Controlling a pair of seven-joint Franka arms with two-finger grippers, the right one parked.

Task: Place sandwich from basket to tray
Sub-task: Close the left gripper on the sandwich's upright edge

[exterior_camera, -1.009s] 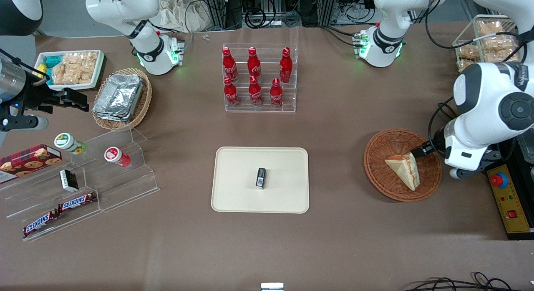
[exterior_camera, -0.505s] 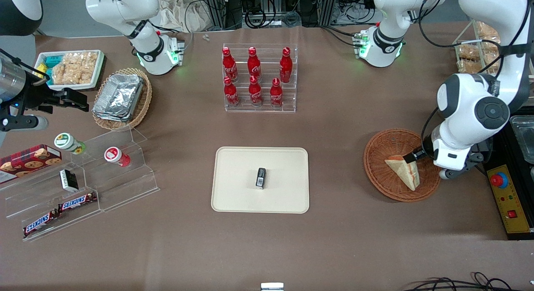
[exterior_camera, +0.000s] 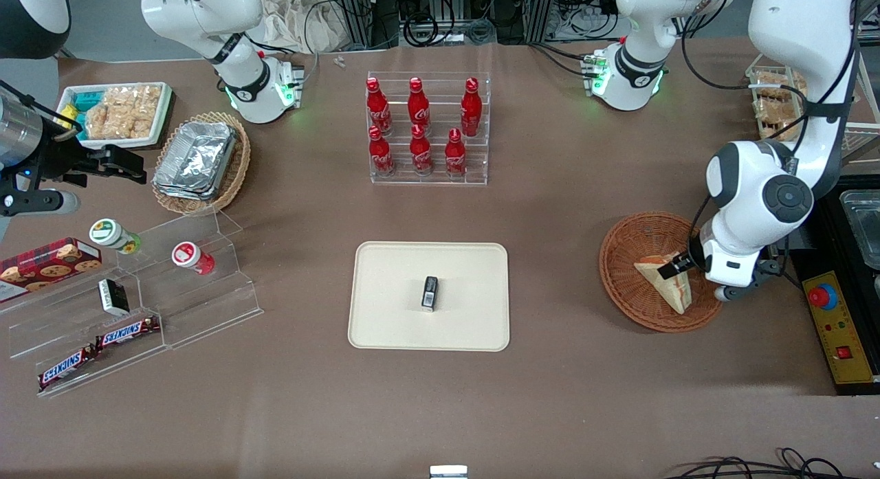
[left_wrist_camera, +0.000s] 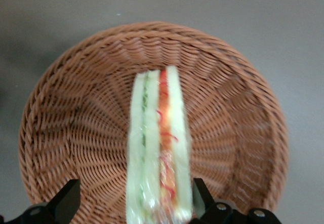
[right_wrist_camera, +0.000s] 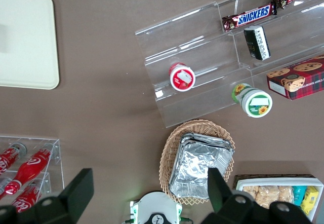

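Note:
The sandwich [exterior_camera: 665, 281] is a pale wedge that lies in the round reddish-brown basket [exterior_camera: 622, 259], toward the working arm's end of the table. In the left wrist view the sandwich [left_wrist_camera: 159, 148] stands on edge in the basket [left_wrist_camera: 66, 112], its red and green filling showing. My left gripper [exterior_camera: 677, 266] is low over the sandwich's thick end. It is open, and its fingers [left_wrist_camera: 68, 199] are still above the sandwich. The cream tray [exterior_camera: 385, 293] lies mid-table, apart from the basket.
A small black packet [exterior_camera: 430, 292] lies on the tray. A clear rack of red bottles [exterior_camera: 426, 128] stands farther from the camera. A yellow box with a red button [exterior_camera: 832, 321] sits beside the basket. Clear tiered shelves [exterior_camera: 137, 300] with snacks stand toward the parked arm's end.
My left arm has moved down over the basket. The gripper has come down toward the sandwich's thick end. The sandwich has not moved.

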